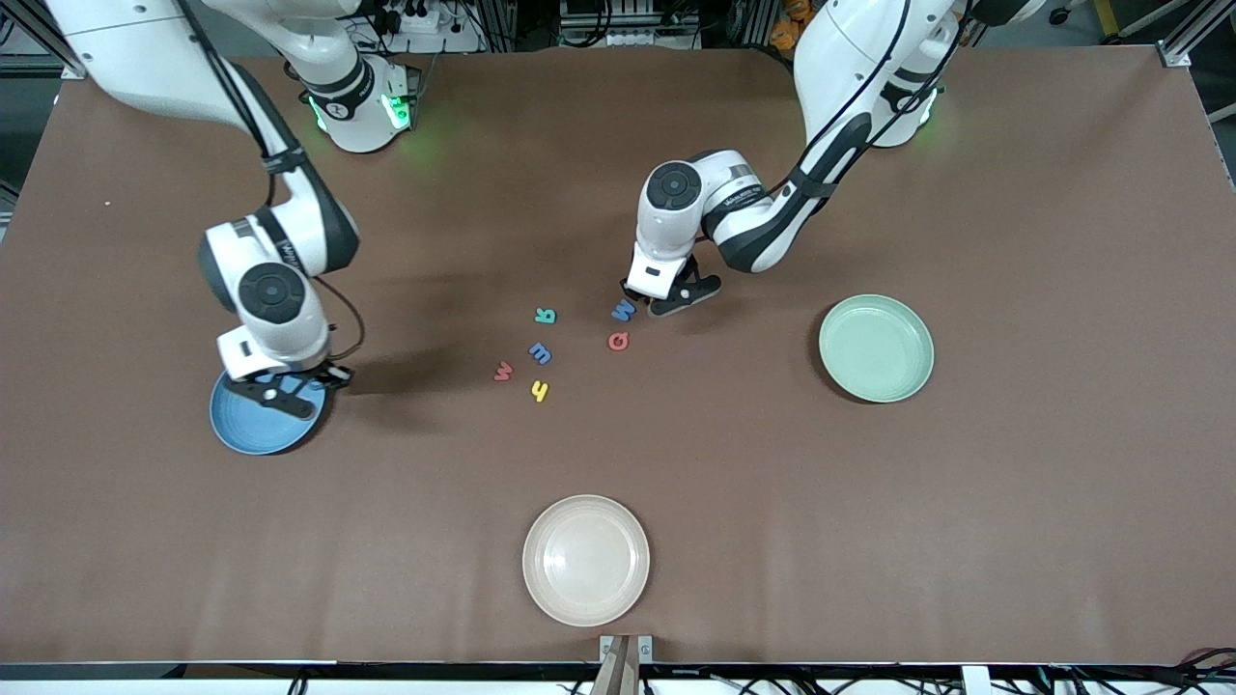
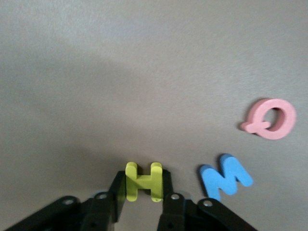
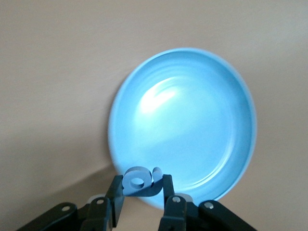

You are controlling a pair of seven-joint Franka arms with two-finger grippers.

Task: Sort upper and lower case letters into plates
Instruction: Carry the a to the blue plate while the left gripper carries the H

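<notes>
My left gripper (image 1: 645, 299) is down at the table by the cluster of letters, shut on a yellow H (image 2: 143, 182) that stands between its fingers (image 2: 118, 190). Beside it lie a blue M (image 2: 226, 176) (image 1: 624, 309) and a pink Q (image 2: 269, 119) (image 1: 618, 340). My right gripper (image 1: 282, 394) hangs over the rim of the blue plate (image 1: 253, 436) (image 3: 192, 125), shut on a grey-blue lowercase letter (image 3: 139, 180). The mint green plate (image 1: 876, 347) lies toward the left arm's end and shows nothing in it.
Loose letters lie mid-table: a teal one (image 1: 546, 315), a blue m (image 1: 540, 353), a red w (image 1: 502, 371) and a yellow one (image 1: 540, 390). A cream-white plate (image 1: 585, 560) sits near the table's front edge.
</notes>
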